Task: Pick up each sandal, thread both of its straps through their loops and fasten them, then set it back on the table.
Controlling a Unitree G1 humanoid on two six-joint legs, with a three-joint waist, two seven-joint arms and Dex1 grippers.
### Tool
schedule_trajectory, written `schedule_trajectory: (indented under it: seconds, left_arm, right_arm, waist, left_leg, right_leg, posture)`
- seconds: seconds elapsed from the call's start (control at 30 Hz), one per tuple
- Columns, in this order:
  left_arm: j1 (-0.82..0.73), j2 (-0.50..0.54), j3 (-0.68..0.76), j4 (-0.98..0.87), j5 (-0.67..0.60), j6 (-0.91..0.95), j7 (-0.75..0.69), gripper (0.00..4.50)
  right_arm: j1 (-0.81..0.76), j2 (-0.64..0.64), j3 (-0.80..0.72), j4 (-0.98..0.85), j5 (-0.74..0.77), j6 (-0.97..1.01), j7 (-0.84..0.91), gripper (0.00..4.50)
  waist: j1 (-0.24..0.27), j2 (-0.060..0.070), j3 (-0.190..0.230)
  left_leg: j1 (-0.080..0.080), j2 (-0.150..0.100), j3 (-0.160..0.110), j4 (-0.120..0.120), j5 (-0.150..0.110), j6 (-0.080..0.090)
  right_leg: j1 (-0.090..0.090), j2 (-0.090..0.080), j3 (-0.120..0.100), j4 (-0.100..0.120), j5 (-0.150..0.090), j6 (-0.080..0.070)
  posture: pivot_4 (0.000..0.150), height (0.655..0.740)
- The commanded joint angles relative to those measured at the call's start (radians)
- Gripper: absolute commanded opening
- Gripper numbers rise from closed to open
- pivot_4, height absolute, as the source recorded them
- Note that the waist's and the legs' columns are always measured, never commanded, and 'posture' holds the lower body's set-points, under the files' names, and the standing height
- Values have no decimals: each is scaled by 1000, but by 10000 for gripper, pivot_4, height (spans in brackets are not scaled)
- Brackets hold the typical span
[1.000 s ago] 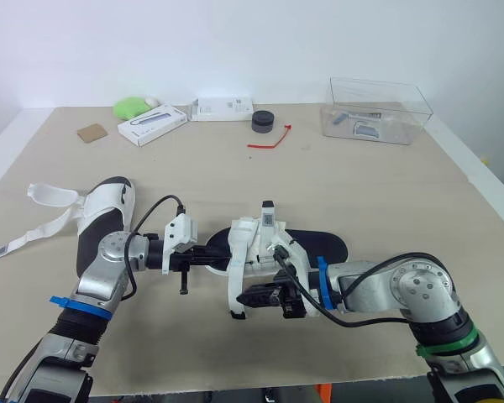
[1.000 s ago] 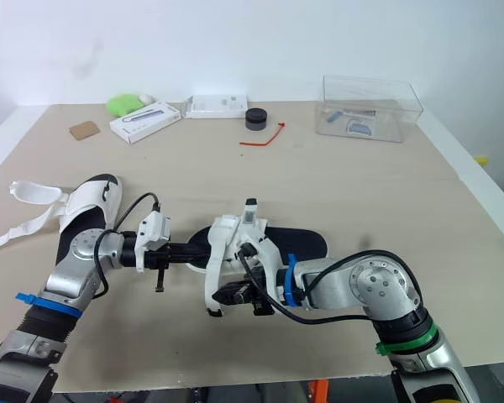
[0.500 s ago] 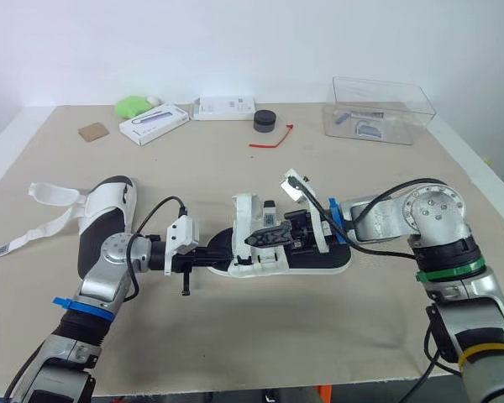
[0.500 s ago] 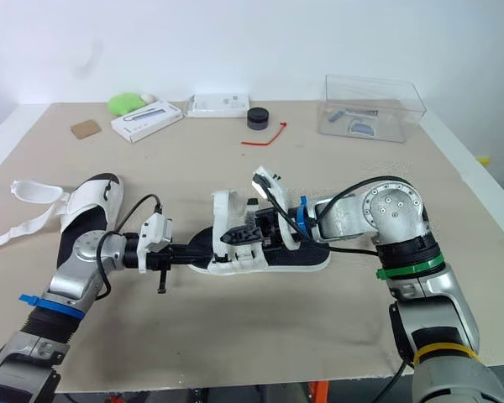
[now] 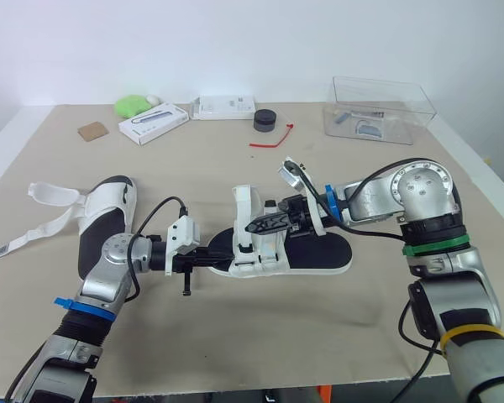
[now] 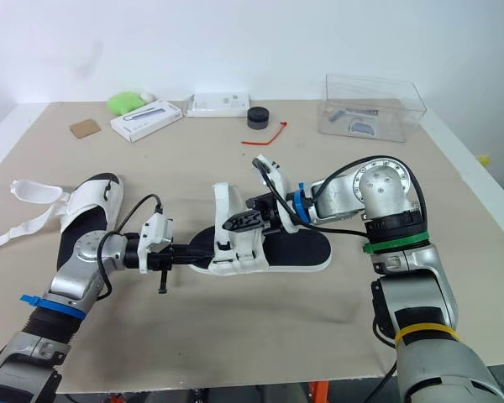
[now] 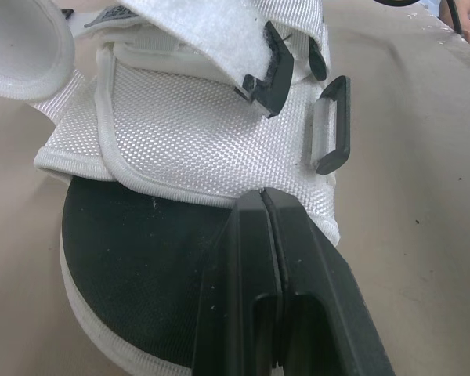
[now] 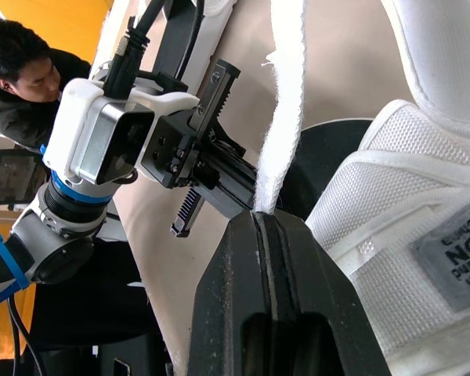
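Sandal lies lengthwise between my arms: left gripper shut at its end, right gripper pinching the strap, loop just beside it.

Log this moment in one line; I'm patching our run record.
phase: strap threading | left gripper: shut, tips on sandal footbed | right gripper: shut on strap | other sandal: unfastened, on table

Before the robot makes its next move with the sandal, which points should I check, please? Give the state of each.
1. Right hand shut on strap: ok.
2. Left hand firmly holding sandal: cannot tell; fingers shut at its sole.
3. Strap through loop: not ok.
4. Sandal flat on table: ok.
5. Other sandal fastened: not ok, straps open.
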Motion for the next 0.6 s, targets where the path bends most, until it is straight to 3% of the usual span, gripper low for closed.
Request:
schedule_trajectory:
  seconds: [0.03, 0.6]
  left_arm:
    - [4, 11, 6, -8, 4, -7, 0, 0]
    - [7, 25, 0, -15, 9, -6, -4, 0]
  right_arm:
    - [-8, 12, -47, -22, -25, 38, 23, 838]
    - [42, 65, -73, 8, 117, 46, -72, 838]
  waist:
    - [0, 0, 0]
    - [-1, 0, 0]
  left_leg:
    - [0, 0, 0, 0, 0, 0]
    - [0, 0, 0, 0, 0, 0]
  right_leg:
    - [0, 0, 0, 0, 0, -1]
    - [0, 0, 0, 0, 0, 1]
  posture:
    - [1500, 7400]
    - [1500, 7400]
